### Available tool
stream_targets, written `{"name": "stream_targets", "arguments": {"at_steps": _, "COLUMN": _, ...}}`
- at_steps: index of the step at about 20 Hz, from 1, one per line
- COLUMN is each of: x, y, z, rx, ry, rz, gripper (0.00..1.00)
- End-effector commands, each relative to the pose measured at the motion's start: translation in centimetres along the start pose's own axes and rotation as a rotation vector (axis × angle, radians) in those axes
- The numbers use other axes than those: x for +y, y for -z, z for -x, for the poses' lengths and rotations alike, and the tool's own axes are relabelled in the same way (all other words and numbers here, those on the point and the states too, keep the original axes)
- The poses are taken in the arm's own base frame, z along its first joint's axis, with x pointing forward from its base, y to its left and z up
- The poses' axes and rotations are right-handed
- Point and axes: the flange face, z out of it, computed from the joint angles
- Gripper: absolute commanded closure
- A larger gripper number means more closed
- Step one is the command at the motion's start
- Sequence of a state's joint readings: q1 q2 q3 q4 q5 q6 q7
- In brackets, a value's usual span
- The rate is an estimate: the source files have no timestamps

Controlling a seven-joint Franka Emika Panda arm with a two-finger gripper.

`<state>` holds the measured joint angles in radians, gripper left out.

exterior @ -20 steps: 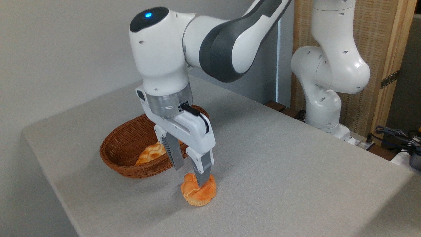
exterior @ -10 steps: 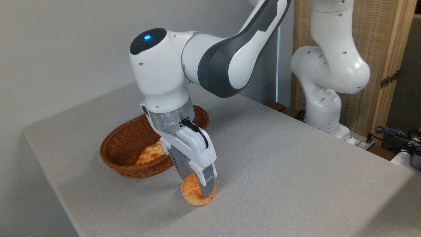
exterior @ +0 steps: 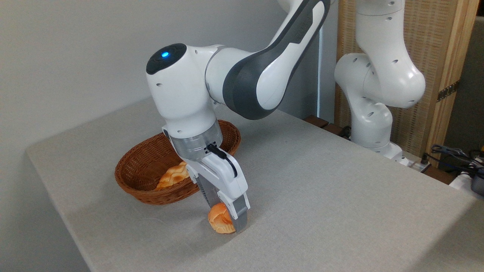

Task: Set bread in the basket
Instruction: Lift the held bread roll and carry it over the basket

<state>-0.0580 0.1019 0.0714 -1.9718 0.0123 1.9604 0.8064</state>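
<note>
Golden crust is showing between the fingers of the gripper (exterior: 226, 223), which is reaching down to the table (exterior: 321, 196) and straddling the bun (exterior: 219, 222). The near finger is covering the bun's right side and the far one is sitting behind it, so the jaws are sitting around it, though I cannot tell whether they are gripping yet. The bun is resting on the cloth just in front of the basket (exterior: 143, 166), apart from its rim.

To do this step well, the fingers should be closing firmly across the bun's middle, low enough that the rounded glossy crust is not slipping upward out of the pinch. The tips are sitting very near the cloth, so pressing lower is risking a snag. Once the hold is sure, lifting straight up before swinging left is keeping the bun clear of the flared rim; a loaf (exterior: 173, 175) is already lying inside, so the open floor beside it is the better landing spot.
</note>
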Motion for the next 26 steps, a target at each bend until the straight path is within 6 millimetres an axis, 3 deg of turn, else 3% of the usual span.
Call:
{"name": "stream_targets", "arguments": {"at_steps": 1, "x": -0.2, "y": -0.1, "z": 0.2, "rx": -0.002, "ry": -0.022, "rz": -0.021, "gripper": 0.44}}
{"name": "stream_targets", "arguments": {"at_steps": 20, "x": -0.2, "y": 0.7, "z": 0.3, "rx": 0.005, "ry": -0.020, "rz": -0.025, "gripper": 0.50}}
{"name": "stream_targets", "arguments": {"at_steps": 26, "x": 0.0, "y": 6.5, "z": -0.1, "rx": 0.134, "ry": 0.015, "rz": -0.054, "gripper": 0.48}}
